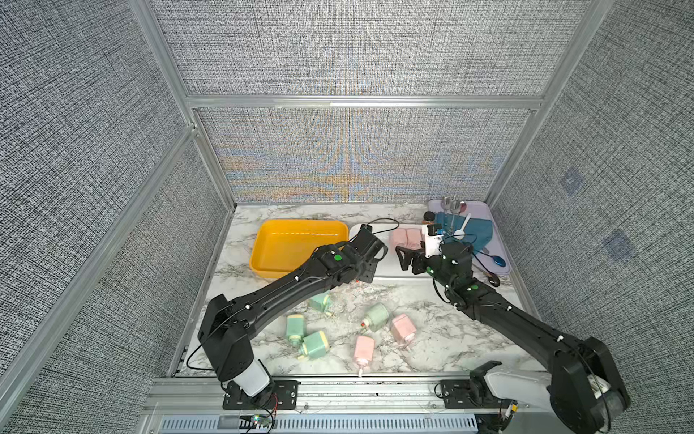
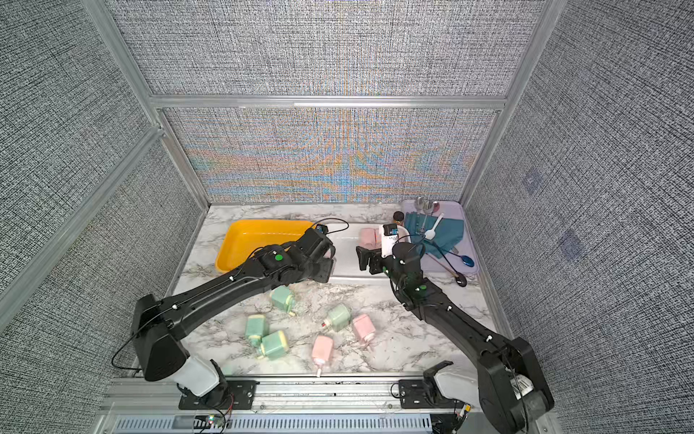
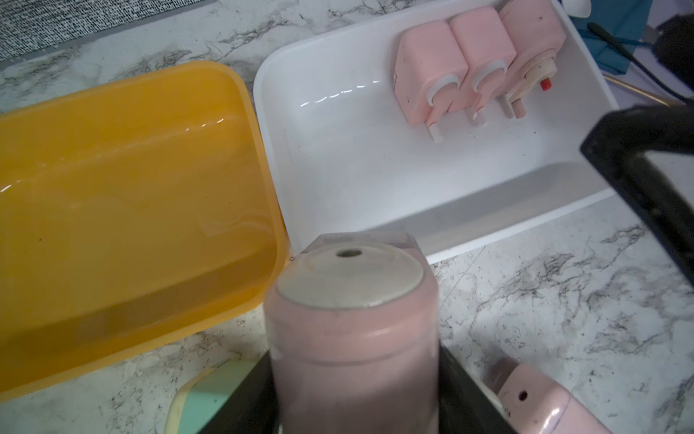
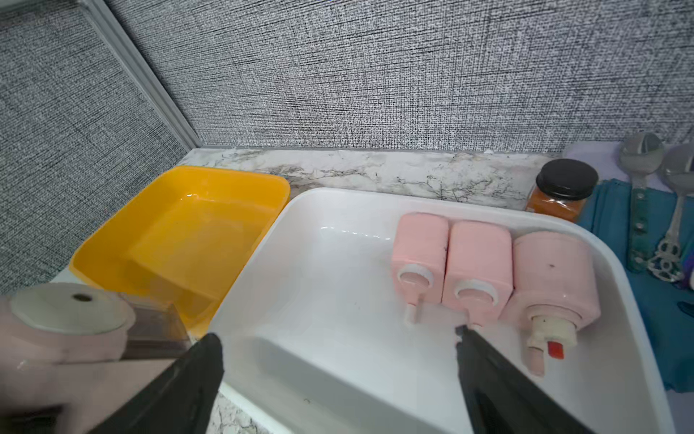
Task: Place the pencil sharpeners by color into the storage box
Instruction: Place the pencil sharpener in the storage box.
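— What did the bins hold?
— The yellow bin (image 1: pixel 289 248) lay empty. At its 3 o'clock, the white bin (image 4: pixel 330 263) held three pink sharpeners (image 4: pixel 477 259) toward its 2 o'clock corner.
— And the claws?
— The left gripper (image 3: pixel 353 394) pinched a fourth pink sharpener (image 3: pixel 353 300). It was plain in the wrist views but masked by the arm in both top views. The right gripper (image 4: pixel 336 340) hung spread wide over the white bin.
— The rest?
— Four green sharpeners (image 1: pixel 295 327) and two pink sharpeners (image 1: pixel 363 348) lay loose at the bins' 6 o'clock.
— Any writing?
— The print on the white camera block (image 2: pixel 390 240) was too small to read.
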Tool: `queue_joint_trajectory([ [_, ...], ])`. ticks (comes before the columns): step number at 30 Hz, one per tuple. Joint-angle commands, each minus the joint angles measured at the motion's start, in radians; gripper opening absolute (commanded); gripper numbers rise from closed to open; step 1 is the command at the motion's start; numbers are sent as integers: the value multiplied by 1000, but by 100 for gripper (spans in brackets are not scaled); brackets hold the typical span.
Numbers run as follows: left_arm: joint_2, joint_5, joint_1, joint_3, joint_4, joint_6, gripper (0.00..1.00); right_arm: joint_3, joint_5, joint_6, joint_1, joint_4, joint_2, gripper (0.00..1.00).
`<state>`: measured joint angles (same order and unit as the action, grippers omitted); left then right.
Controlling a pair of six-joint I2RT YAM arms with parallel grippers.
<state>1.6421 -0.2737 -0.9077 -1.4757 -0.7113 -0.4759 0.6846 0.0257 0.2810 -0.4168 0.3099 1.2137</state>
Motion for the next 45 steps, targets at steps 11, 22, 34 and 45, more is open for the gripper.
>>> queue_joint_trajectory([
  [11, 267, 2, 55, -318, 14, -59, 0, -5, -41, 239, 62, -14, -50, 99],
  [22, 496, -10, 89, -524, -43, -92, 0, -35, 2, 250, 79, -56, -91, 99],
  [34, 647, 87, 143, -654, -41, -206, 0, -54, -58, 240, 78, -118, -110, 99],
  [45, 734, 177, 163, -704, 0, -213, 0, -13, 23, 172, 73, -162, -67, 99],
])
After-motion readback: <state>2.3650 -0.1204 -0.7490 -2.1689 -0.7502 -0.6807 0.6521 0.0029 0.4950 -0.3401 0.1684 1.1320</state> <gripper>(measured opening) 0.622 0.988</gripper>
